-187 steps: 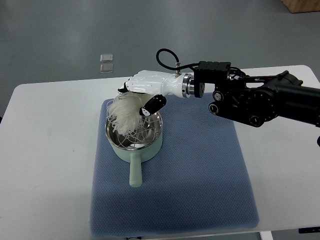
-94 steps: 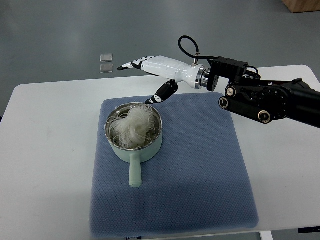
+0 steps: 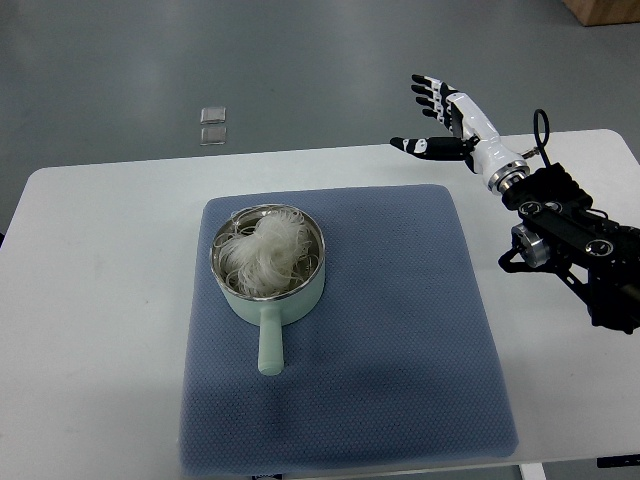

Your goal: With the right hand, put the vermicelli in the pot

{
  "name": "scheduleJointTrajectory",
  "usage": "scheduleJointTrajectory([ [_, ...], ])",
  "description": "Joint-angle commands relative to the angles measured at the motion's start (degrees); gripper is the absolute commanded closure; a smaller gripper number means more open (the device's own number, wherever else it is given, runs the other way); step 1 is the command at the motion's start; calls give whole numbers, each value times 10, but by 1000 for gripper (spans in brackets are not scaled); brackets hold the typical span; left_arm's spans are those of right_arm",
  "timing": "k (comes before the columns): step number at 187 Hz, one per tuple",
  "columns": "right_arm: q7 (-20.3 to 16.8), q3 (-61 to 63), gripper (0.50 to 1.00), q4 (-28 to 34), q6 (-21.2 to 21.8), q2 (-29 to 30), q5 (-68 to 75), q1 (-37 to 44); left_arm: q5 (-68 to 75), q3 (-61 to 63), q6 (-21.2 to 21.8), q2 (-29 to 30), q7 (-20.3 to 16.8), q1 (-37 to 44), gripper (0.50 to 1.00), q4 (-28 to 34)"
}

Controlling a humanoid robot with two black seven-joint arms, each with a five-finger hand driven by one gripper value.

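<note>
Spreading under everything a white table [image 3: 100, 300], blue mat [image 3: 400, 350] on top, mint pot [image 3: 268, 275] at the mat's left with handle toward the robot, vermicelli [image 3: 265, 250] heaped inside, right hand [image 3: 448, 120] empty, fingers splayed wide, apparently above the table's far edge

The pot [image 3: 267, 268] has a shiny bare-metal inside and a pale green outside and handle with a smooth, softly matt finish. The vermicelli [image 3: 266, 249] in it look thin, whitish and faintly translucent. Under it lies a blue cloth mat [image 3: 400, 340] with a fine dimpled weave, matt all over. The counter [image 3: 100, 300] is smooth, plain white. The right hand [image 3: 447, 117] is glossy white plastic with black fingertips, its arm [image 3: 570, 245] dull black.
</note>
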Motion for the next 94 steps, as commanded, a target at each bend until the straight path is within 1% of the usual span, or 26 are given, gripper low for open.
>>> scheduleJointTrajectory([
  [1,0,34,603,-2,-5,13,77,-22,0,-1,0,0,0,0,500,-2],
  [31,4,40,601,-3,-5,29,164,-39,0,-3,0,0,0,0,500,-3],
  [37,5,41,595,-4,-5,29,176,-42,0,-2,0,0,0,0,500,-3],
  [42,5,42,577,-3,-5,30,186,-45,0,-3,0,0,0,0,500,-3],
  [94,8,45,572,-7,-3,30,193,-57,0,-4,0,0,0,0,500,-3],
])
